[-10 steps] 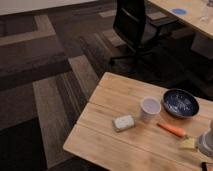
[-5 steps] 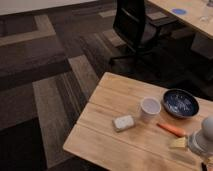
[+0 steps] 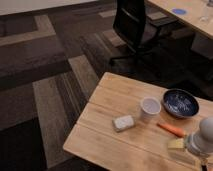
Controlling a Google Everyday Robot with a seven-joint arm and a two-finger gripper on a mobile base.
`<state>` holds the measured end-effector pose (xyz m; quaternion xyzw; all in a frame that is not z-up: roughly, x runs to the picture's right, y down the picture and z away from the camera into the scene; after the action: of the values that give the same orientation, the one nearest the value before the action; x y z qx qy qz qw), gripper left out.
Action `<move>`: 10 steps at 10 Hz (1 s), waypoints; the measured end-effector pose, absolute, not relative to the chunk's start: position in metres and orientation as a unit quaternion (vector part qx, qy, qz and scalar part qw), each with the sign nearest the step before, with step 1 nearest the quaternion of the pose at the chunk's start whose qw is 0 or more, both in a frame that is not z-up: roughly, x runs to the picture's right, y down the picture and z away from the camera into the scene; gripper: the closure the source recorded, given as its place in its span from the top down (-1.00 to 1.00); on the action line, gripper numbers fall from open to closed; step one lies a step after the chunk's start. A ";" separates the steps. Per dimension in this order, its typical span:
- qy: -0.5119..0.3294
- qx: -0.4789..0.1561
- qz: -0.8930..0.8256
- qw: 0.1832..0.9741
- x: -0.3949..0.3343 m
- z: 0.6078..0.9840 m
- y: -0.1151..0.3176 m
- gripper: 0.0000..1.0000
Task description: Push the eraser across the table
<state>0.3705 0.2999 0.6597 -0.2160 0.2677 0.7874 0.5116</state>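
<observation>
We see the light wooden table [image 3: 107,102] with its wide planks in the lower right part of the view. The eraser [image 3: 123,122] is a small pale block lying flat on the table, near the middle of the planks and a bit toward the left edge. Just to its right stands a white cup [image 3: 150,108], close by but not touching it. Past the cup sits a dark blue bowl [image 3: 180,103]. An orange carrot [image 3: 171,129] lies on the wood in front of the bowl, and a yellowish finger of our gripper shows beside it.

Our arm comes in at the bottom right corner. The gripper [image 3: 203,163] is down at that corner, mostly cut off by the edge of the view, so we cannot tell how it is set or whether it has hold of anything. The eraser lies well apart from it, off to the left, with the carrot in between.

Behind the table is a black office chair [image 3: 135,25] on dark striped carpet [image 3: 45,75].
</observation>
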 end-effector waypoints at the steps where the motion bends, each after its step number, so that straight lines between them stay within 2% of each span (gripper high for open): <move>1: 0.265 -0.217 0.789 0.510 0.374 0.661 0.301 0.60; 6: 0.265 -0.249 0.784 0.503 0.381 0.669 0.318 0.60; 10: 0.327 -0.216 0.793 0.466 0.436 0.651 0.344 0.60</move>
<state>0.4358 0.3437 0.6512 -0.2162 0.3272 0.7929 0.4664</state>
